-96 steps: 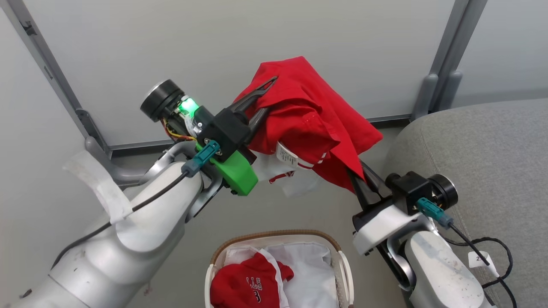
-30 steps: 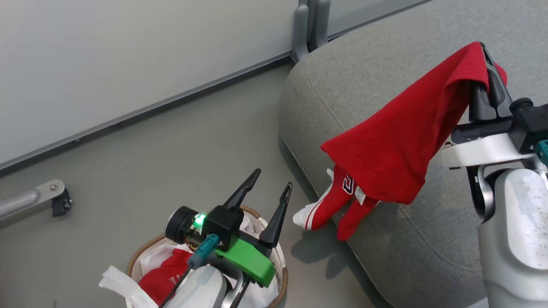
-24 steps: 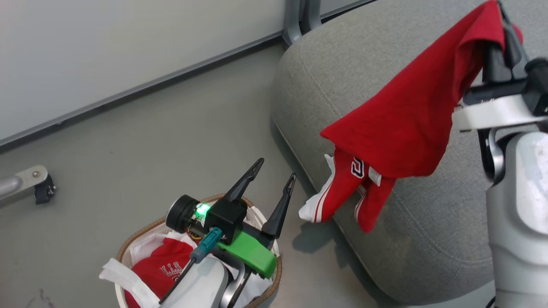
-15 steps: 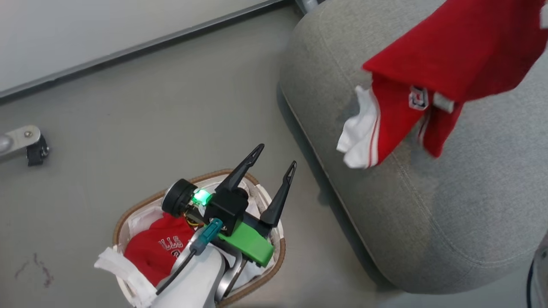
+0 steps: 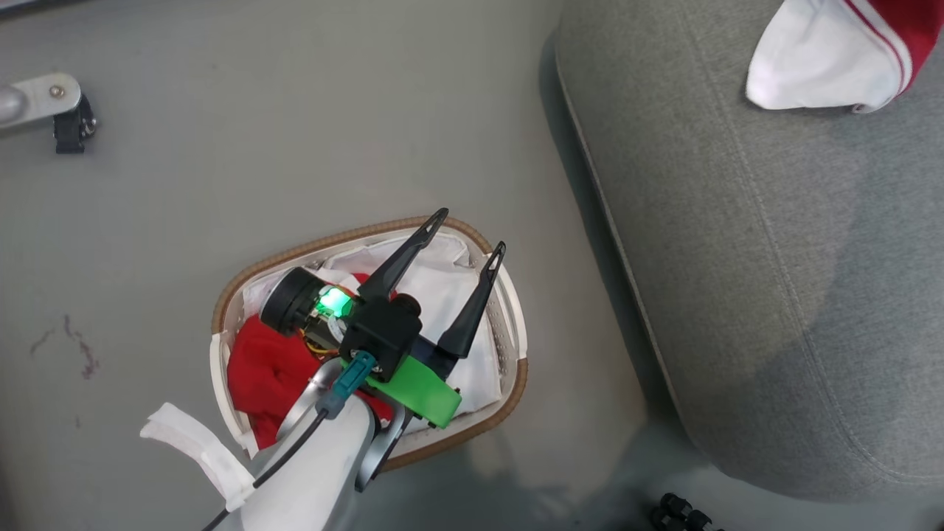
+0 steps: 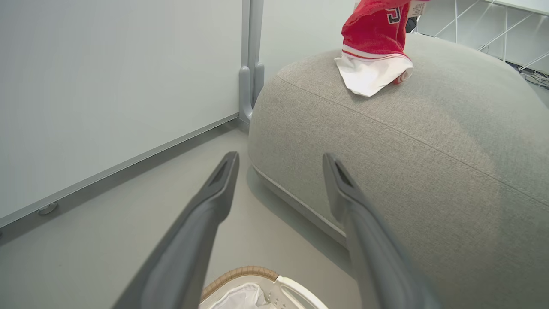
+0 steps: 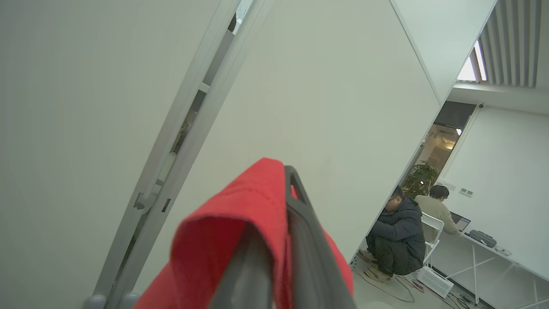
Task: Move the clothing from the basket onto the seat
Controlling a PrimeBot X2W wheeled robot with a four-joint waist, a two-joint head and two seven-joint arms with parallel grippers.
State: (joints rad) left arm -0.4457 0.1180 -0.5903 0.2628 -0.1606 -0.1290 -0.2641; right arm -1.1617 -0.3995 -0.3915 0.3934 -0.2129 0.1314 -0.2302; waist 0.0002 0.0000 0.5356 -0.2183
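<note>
The basket (image 5: pixel 346 236) stands on the floor left of the seat (image 5: pixel 774 258). In it lies a red jersey (image 5: pixel 269 372) on the white liner (image 5: pixel 435 295), partly hidden by my left arm. My left gripper (image 5: pixel 472 230) hovers open over the basket with nothing between its fingers. The left wrist view has the left gripper (image 6: pixel 281 159) pointing at the seat (image 6: pixel 429 150). The other red garment (image 6: pixel 373 38) hangs down with its white lining (image 5: pixel 811 66) resting on the seat. My right gripper (image 7: pixel 281 189) is shut on that garment (image 7: pixel 223 240), held high.
A grey post (image 6: pixel 251 64) and a pale wall panel stand behind the seat. A metal leg with a caster (image 5: pixel 66 122) lies on the floor at far left. One person sits at a desk far off and another squats nearby. Small dark wheels (image 5: pixel 675 512) sit by the seat's front.
The head camera has tilted down toward the basket. My right gripper has carried the red garment farther over the seat, and its white end now touches the cushion. The left gripper has opened.
</note>
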